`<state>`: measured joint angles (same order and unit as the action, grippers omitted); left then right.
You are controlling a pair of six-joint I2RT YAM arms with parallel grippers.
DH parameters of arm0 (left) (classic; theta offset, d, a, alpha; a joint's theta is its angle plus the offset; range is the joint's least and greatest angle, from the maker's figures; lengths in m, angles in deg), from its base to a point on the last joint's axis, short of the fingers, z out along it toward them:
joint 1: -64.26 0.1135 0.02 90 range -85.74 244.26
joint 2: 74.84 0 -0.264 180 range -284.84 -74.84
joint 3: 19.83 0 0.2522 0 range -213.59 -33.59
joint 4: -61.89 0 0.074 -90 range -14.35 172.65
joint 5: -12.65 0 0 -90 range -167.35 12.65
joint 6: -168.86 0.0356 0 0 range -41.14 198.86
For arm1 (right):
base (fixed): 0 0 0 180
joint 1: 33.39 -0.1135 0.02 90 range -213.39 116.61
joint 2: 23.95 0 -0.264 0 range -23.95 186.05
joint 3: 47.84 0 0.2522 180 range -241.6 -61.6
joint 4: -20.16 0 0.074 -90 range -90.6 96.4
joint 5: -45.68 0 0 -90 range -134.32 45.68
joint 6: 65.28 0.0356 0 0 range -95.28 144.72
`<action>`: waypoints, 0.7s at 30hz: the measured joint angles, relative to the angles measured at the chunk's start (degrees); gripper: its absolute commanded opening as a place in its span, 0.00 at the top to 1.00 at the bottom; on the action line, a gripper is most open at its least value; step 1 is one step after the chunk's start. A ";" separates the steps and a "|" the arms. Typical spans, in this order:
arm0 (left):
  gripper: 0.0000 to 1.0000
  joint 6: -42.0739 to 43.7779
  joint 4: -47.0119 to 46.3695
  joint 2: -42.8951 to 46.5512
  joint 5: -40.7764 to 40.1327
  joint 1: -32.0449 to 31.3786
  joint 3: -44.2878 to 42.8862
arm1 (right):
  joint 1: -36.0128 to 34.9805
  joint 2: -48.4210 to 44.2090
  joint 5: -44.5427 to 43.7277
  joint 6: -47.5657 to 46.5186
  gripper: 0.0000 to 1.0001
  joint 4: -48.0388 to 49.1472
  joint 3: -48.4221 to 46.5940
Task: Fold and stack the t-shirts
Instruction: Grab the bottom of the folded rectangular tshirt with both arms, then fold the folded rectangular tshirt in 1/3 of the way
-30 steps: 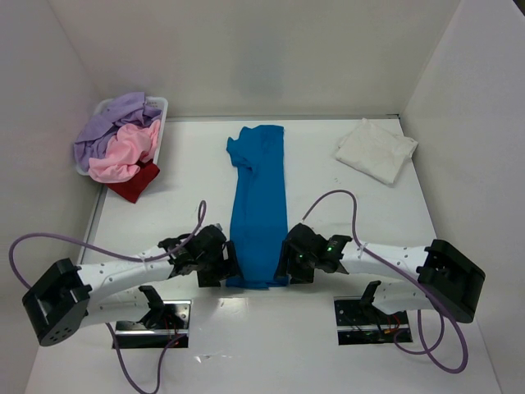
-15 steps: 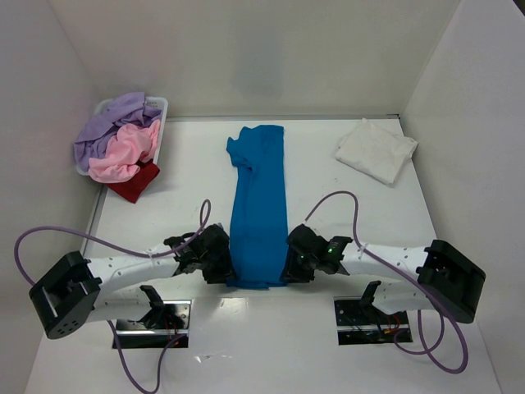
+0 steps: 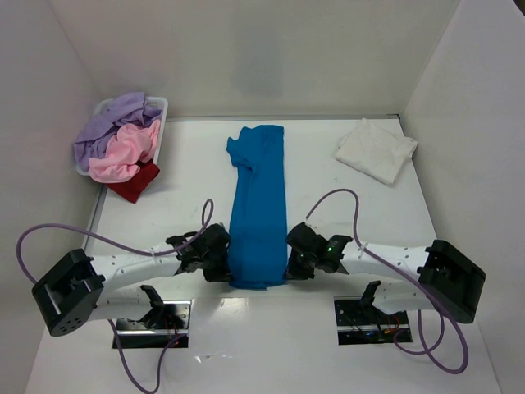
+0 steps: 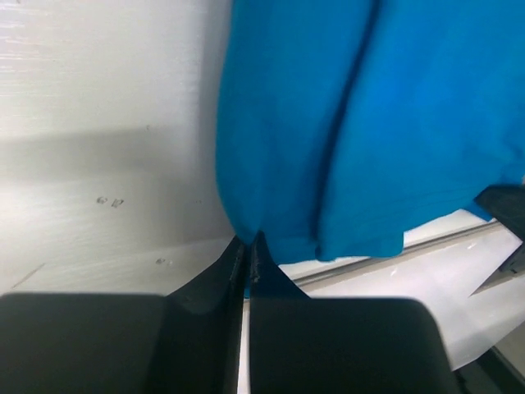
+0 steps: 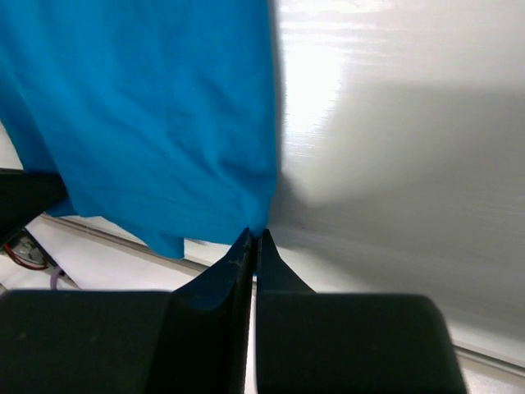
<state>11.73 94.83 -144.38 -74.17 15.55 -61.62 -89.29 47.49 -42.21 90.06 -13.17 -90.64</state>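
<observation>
Since a second ago: both jaws have gone from gaping to pinched | left gripper [image 4: 248, 246] nips the near-left hem corner of the blue t-shirt [image 3: 258, 205] | right gripper [image 5: 254, 235] nips its near-right corner | shirt: soft matte cloth, a long narrow strip on the smooth white desk [image 3: 189, 180], running from near edge toward far edge

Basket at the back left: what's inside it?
A lavender t-shirt and a pink t-shirt heaped in the basket; a dark red t-shirt pokes out below them. Anything underneath is covered.
</observation>
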 measured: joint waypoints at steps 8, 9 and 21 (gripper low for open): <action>1.00 4.90 7.67 3.89 -1.07 0.00 -9.53 | 2.69 -4.52 -3.34 -2.03 1.00 -4.28 -6.29; 1.00 5.79 8.17 3.76 -1.31 0.00 -11.41 | 3.43 -4.72 -3.69 -2.51 1.00 -4.55 -7.43; 1.00 18.29 10.91 -7.61 -2.64 7.80 -26.34 | 20.06 -1.33 -3.41 -13.38 1.00 -5.70 -19.17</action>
<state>30.02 105.74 -151.99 -76.82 23.36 -87.96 -69.22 46.16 -45.62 76.68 -18.87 -109.81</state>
